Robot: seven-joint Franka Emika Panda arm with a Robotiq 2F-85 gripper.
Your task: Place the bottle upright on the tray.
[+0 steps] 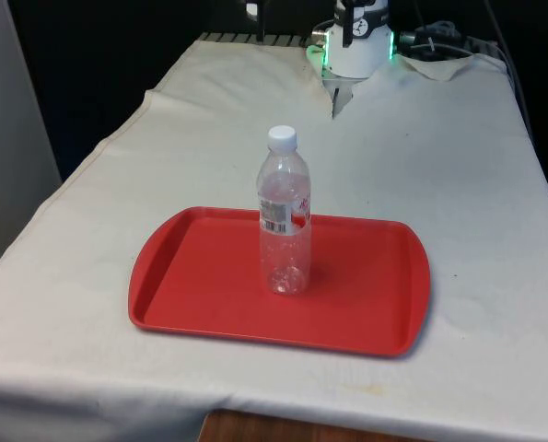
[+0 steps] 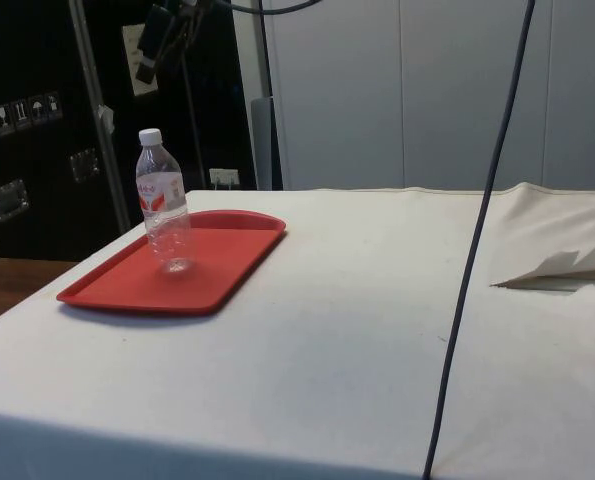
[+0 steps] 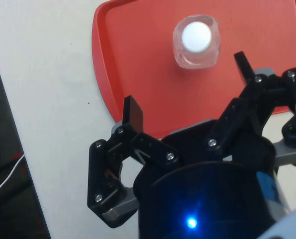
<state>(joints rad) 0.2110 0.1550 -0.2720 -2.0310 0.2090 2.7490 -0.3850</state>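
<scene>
A clear plastic bottle (image 1: 285,216) with a white cap and a red-and-white label stands upright near the middle of the red tray (image 1: 191,285). The side view has the bottle (image 2: 164,205) on the tray (image 2: 217,270) too. From above, the wrist view looks down on the bottle's white cap (image 3: 196,39) and the tray (image 3: 138,59). My gripper (image 3: 187,87) hangs high over the tray, open, with nothing between its fingers (image 3: 133,113). It is well clear of the bottle.
The white cloth (image 1: 458,166) covers the table around the tray. A dark cable (image 2: 477,250) hangs down across the side view. A fold of cloth (image 2: 557,268) lies at the side view's right.
</scene>
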